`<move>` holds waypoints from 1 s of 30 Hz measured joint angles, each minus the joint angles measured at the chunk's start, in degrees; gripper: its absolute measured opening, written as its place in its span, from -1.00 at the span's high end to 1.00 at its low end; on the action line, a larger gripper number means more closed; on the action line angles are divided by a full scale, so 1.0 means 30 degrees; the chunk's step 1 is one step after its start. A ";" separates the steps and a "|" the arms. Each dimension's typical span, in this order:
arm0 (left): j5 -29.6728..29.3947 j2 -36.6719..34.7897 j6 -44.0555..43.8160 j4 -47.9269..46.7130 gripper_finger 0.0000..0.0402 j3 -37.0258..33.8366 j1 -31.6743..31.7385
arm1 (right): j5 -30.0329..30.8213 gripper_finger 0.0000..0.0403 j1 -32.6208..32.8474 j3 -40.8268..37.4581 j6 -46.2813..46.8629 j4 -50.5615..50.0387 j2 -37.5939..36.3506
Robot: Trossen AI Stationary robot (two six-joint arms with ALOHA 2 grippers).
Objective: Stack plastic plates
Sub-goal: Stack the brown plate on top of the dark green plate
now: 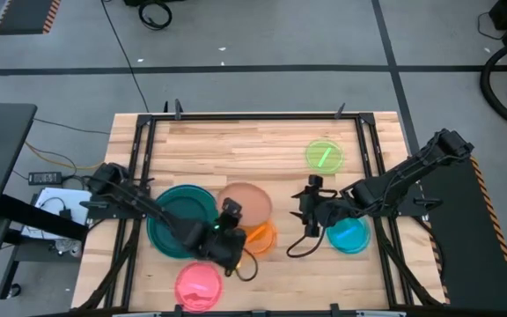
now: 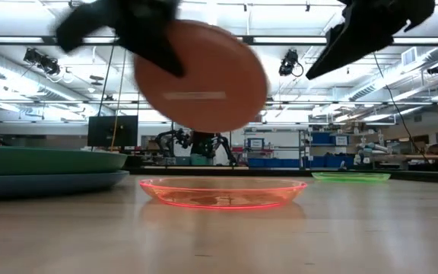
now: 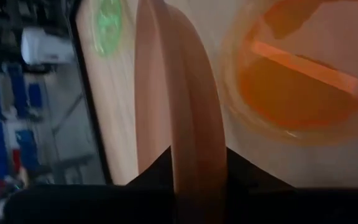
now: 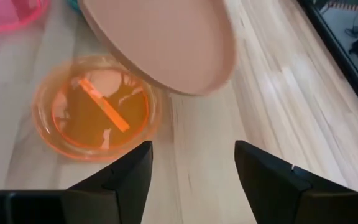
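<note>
Hidden and cut-off parts

The tan-brown plate [image 1: 246,202] covered part of the orange plate [image 1: 260,236]; the pink plate [image 4: 8,14] was cut by the right wrist view's edge.

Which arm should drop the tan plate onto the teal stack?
Left. Its gripper is already shut on the tan plate, right beside the teal stack. The right gripper is open and farther off.

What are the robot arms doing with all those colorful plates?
They are stacking plates. The left gripper is pinching the tan-brown plate by its rim and holding it tilted in the air, above the orange plate. A teal plate already lies on a blue one beside it. The right gripper hangs open and empty nearby. The pink, green and cyan plates lie apart on the table.
</note>
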 joint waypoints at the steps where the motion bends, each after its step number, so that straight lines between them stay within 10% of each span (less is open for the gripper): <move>1: 0.0051 -0.0080 -0.1153 -0.0775 0.69 -0.0007 -0.0294 | 0.0024 -0.17 0.0004 -0.0002 -0.0243 0.0176 -0.0004; 15: 0.2641 -0.0707 -1.6547 -0.9554 0.68 -0.0007 -0.4710 | -0.0168 -0.17 -0.2377 -0.0007 -0.4764 0.3654 0.0168; 30: 0.6601 -0.0700 -2.2365 -1.3072 0.70 -0.0016 -0.6276 | -0.5316 -0.17 -0.6596 -0.0007 -0.6349 0.5791 0.0175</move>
